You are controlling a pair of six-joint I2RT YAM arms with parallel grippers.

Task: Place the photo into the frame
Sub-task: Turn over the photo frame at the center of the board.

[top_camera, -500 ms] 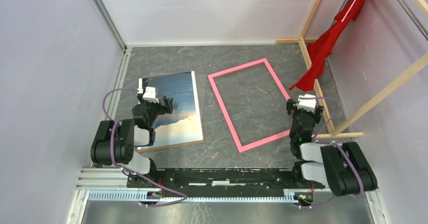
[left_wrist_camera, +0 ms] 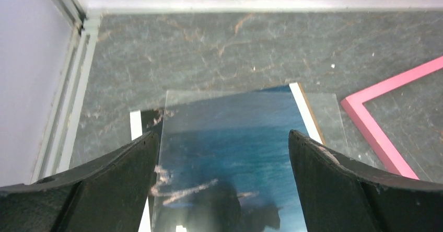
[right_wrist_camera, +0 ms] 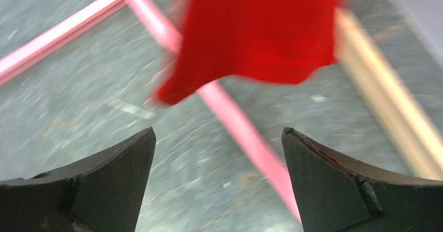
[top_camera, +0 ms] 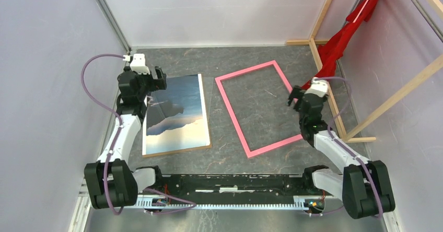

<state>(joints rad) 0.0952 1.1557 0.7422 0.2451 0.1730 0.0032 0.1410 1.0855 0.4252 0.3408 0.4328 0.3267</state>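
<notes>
The photo lies flat, seascape up, on the left of the table. A clear sheet seems to lie on it, slightly askew. The pink frame lies flat to its right, holding nothing. My left gripper is open and empty above the photo's far left corner. In the left wrist view the photo fills the gap between the fingers of the left gripper, and a frame corner shows at the right. My right gripper is open and empty over the frame's right side. In the blurred right wrist view the frame bar runs between the fingers of the right gripper.
Bare wooden beams stand along the right, with a red cloth hanging from them close to the frame's far right corner. The cloth and a beam show in the right wrist view. Walls close the left and back; a metal rail runs along the left.
Both arms have unfolded and reached forward. The left gripper moved from mid-photo to its far left corner. The right gripper moved farther along the frame's right side. Photo and frame have not moved.
</notes>
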